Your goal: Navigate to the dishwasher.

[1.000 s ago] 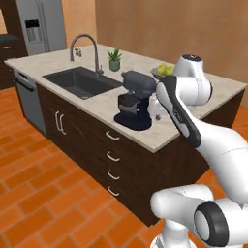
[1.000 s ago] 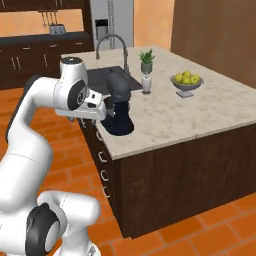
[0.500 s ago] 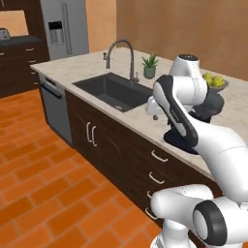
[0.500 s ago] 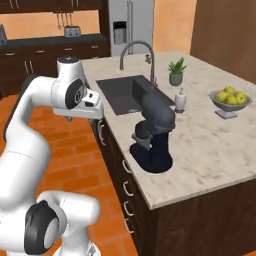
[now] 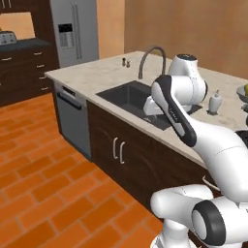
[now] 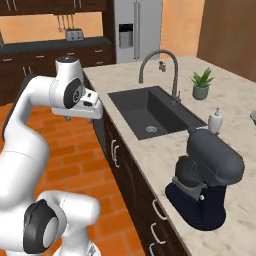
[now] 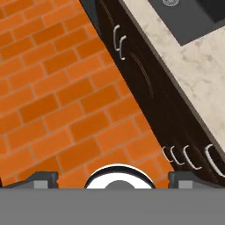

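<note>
From the left base view, the whole scene is seen shifted since 0.5 s ago: the base has driven nearer the flat grey metal dishwasher [image 5: 72, 116], left of the empty dark sink [image 5: 130, 99].

From the right base view, the sink [image 6: 155, 112] is confirmed empty.

From the hand view, the end effector [image 7: 112, 178] is spread, empty.

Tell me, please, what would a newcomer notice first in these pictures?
First, the big white arm rising in front of the island. Next, the dark sink set in the pale counter under a curved faucet, with a black stand mixer near the counter's front edge. The grey dishwasher stands at the island's left end above orange brick floor.
</note>
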